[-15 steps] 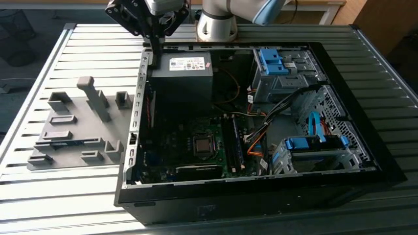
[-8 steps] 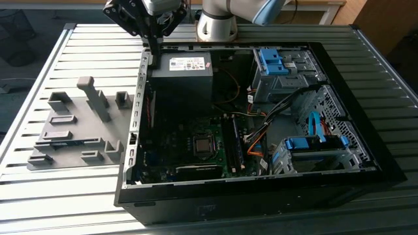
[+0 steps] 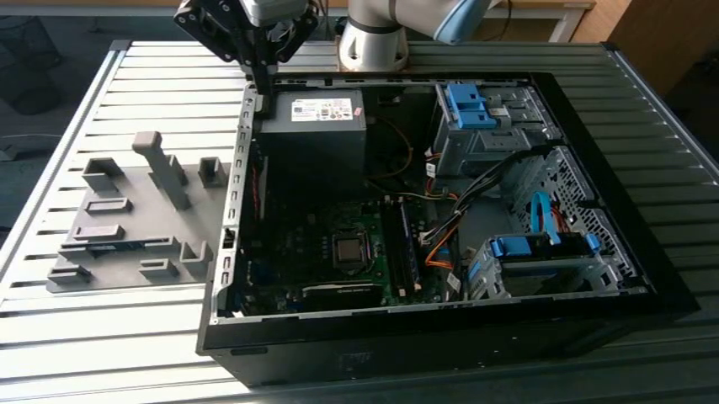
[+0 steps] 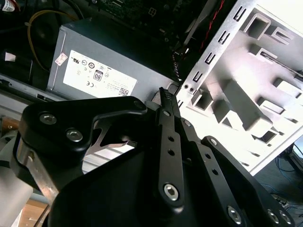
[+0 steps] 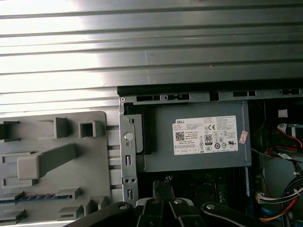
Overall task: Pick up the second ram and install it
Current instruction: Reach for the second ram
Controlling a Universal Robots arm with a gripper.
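While hovering above a corner of the open computer case, beside the grey power supply, holds pincer pressed together, gripping nothing. Sits well apart from the second ram, lying slotted in the grey fixture on the worktop beside the case.

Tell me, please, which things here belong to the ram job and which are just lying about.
Job: second ram in the grey fixture, gripper, motherboard.
Lying about: power supply, blue drive brackets, orange cables.
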